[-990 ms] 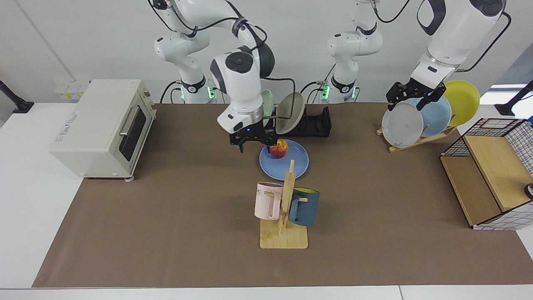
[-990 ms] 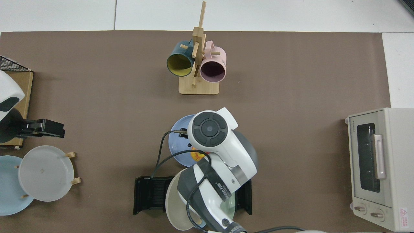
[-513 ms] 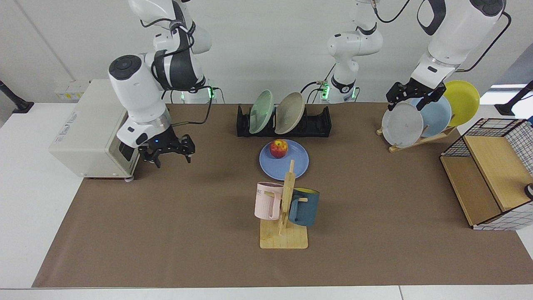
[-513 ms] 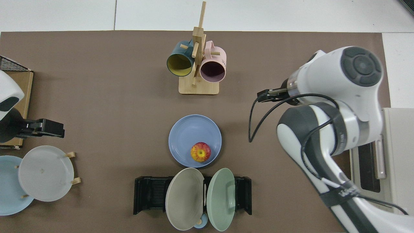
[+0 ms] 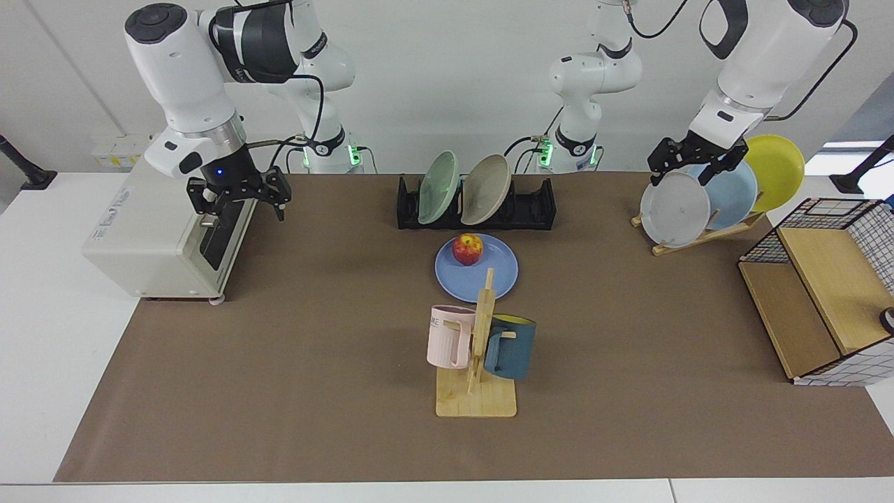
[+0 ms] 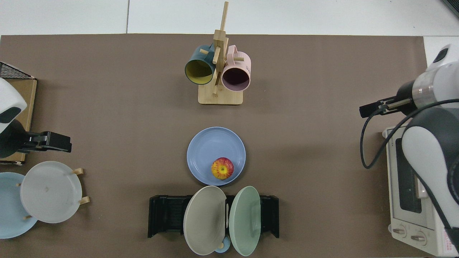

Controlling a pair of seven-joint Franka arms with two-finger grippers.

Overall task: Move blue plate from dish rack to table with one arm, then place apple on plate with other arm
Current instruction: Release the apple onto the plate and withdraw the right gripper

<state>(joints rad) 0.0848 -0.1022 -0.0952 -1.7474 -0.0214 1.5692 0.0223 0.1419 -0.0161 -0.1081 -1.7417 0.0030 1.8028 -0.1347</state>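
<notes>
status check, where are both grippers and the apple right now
Right gripper open, up by the toaster oven. Left gripper open, over the grey plate. Apple on blue plate. Nothing in the way.

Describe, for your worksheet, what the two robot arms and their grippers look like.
Both arms are glossy white rounded segments with black joints and dark round end caps. Each has a silver wrist ring above a black two-finger gripper: right gripper, showing a small blue light, left gripper. Black cables loop along both; green lights glow at the bases.
</notes>
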